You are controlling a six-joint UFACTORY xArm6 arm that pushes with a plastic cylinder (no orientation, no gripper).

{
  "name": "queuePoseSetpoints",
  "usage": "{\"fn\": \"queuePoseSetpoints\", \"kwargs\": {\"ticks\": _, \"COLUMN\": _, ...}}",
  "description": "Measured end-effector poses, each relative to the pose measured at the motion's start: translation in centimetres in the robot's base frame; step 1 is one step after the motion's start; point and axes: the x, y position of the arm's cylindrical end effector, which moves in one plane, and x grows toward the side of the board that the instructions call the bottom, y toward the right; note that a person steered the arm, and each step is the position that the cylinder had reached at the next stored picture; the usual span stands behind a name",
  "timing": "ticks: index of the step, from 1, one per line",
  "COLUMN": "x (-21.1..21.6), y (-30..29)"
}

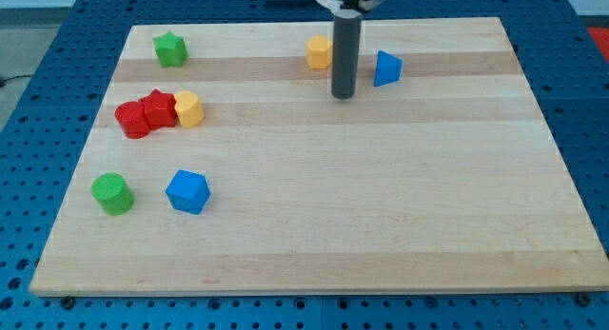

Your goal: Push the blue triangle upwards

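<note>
The blue triangle lies near the top of the wooden board, right of centre. My tip rests on the board just left of and slightly below the triangle, with a small gap between them. The dark rod rises from the tip and partly hides the right side of a yellow block at the view's top centre.
A green star is at the top left. Two red blocks and a yellow block sit clustered at the left. A green cylinder and a blue hexagonal block lie at the lower left.
</note>
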Motion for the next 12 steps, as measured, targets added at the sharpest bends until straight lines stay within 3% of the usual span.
{"fn": "queuePoseSetpoints", "kwargs": {"ticks": 3, "x": -4.7, "y": 11.3}}
{"fn": "queuePoseSetpoints", "kwargs": {"ticks": 6, "x": -1.7, "y": 13.0}}
{"fn": "queuePoseSetpoints", "kwargs": {"ticks": 9, "x": -5.9, "y": 16.7}}
{"fn": "queuePoseSetpoints", "kwargs": {"ticks": 12, "x": -2.2, "y": 16.8}}
